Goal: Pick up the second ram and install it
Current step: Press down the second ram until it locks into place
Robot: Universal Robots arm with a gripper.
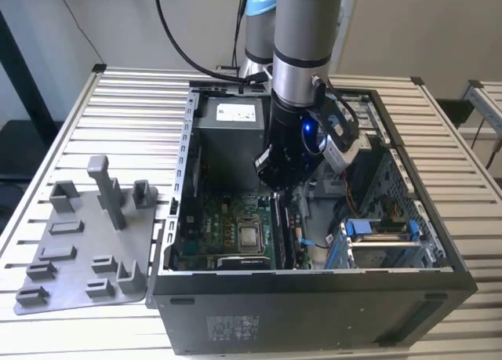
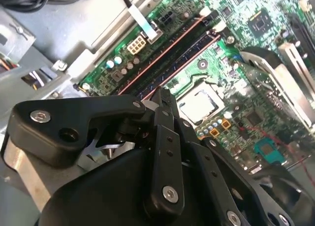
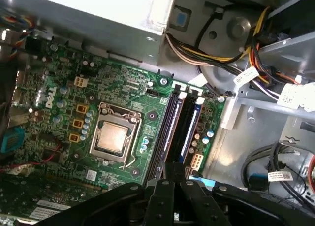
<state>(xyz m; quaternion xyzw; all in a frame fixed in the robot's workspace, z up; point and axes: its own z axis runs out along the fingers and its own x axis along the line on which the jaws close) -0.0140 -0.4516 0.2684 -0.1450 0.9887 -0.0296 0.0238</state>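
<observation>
Pincer (image 3: 173, 173) over motherboard (image 3: 64, 93) memory slots (image 3: 178, 125)

Open computer case (image 1: 314, 297) beside grey plastic fixture tray (image 1: 86, 234).

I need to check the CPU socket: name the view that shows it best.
The first wrist view: the square silver processor socket lies whole and unblocked. The second wrist view shows it slanted beside the black gripper; the exterior view shows it small.
</observation>
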